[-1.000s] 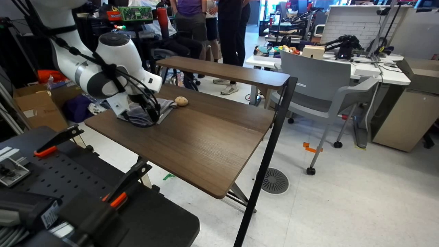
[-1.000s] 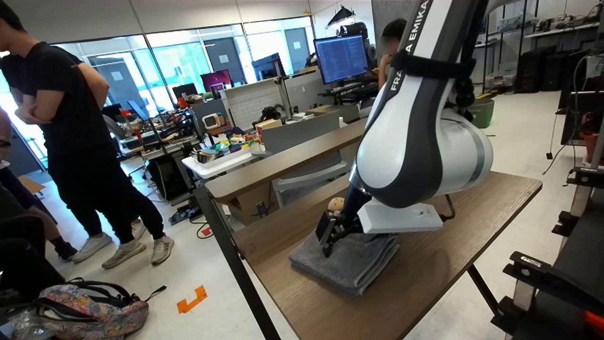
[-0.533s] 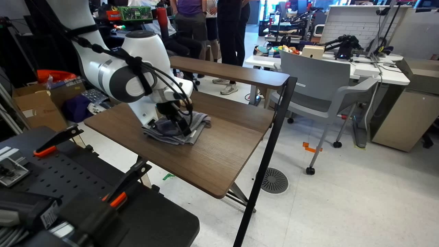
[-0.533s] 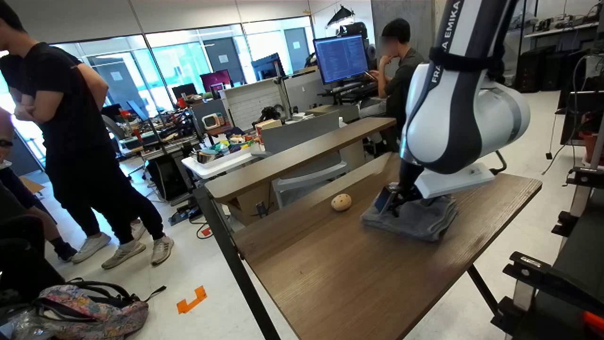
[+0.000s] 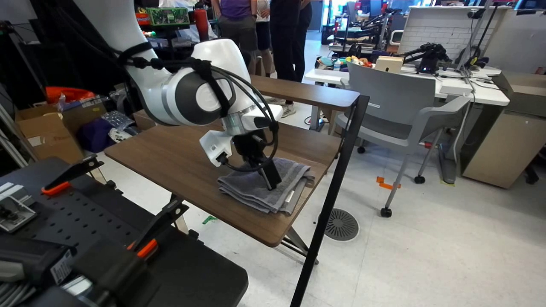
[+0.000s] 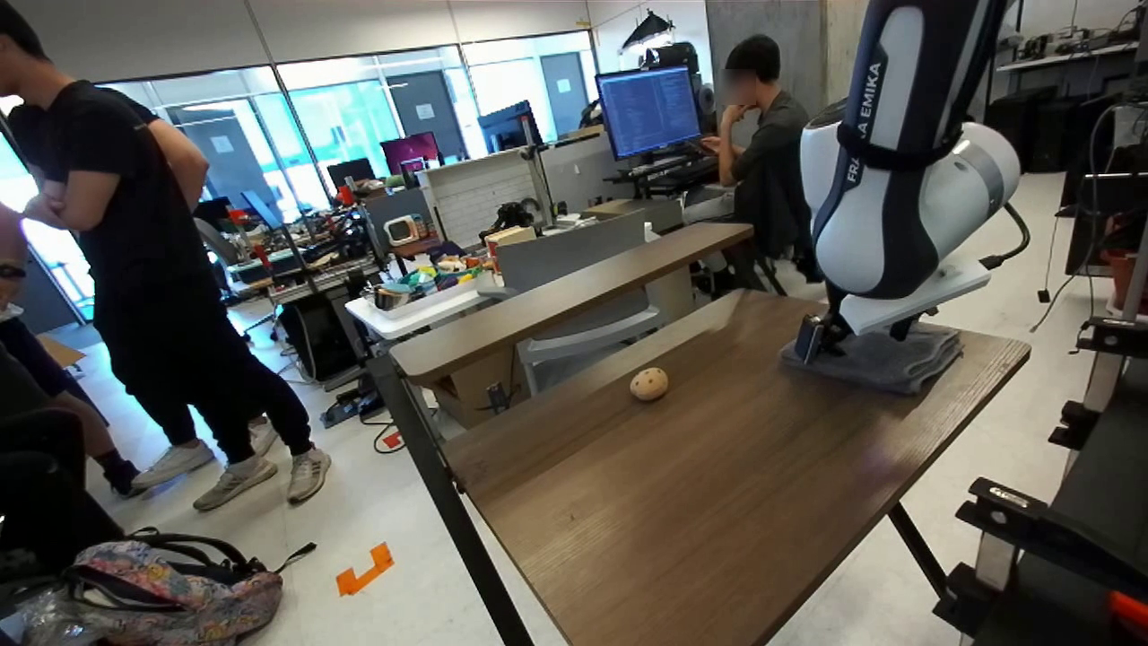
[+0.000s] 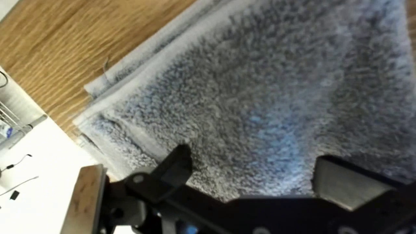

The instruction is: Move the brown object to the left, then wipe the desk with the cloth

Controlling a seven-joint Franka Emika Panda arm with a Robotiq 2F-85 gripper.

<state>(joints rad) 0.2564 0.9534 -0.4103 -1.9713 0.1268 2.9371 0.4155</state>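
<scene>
The gripper (image 7: 253, 162) stands wide, its jaws well apart with no pinched fabric showing, seeming to bear down on the grey folded terry towel (image 7: 234, 97) beneath; the wiping looks under way, by pressure and friction alone. That is the weak point: if the press eases, the tips may skate over the pile; if it grows, the folds may bunch or the arm (image 5: 192, 102) may stall. In an exterior view the towel lies at the right end of the brown wooden desk (image 5: 179, 157), close to the edge and the slanting black metal leg (image 5: 330, 196). A stroke carried any farther right could send a corner over, where it would droop and pull the rest askew. The tan-brown ball (image 6: 648, 384) rests on the desktop well apart from the towel, to its left in an exterior view, near the long edge beside the raised shelf (image 6: 574, 294). Being round, it would probably roll if a wide leftward sweep clipped it, and could drop off that edge.
</scene>
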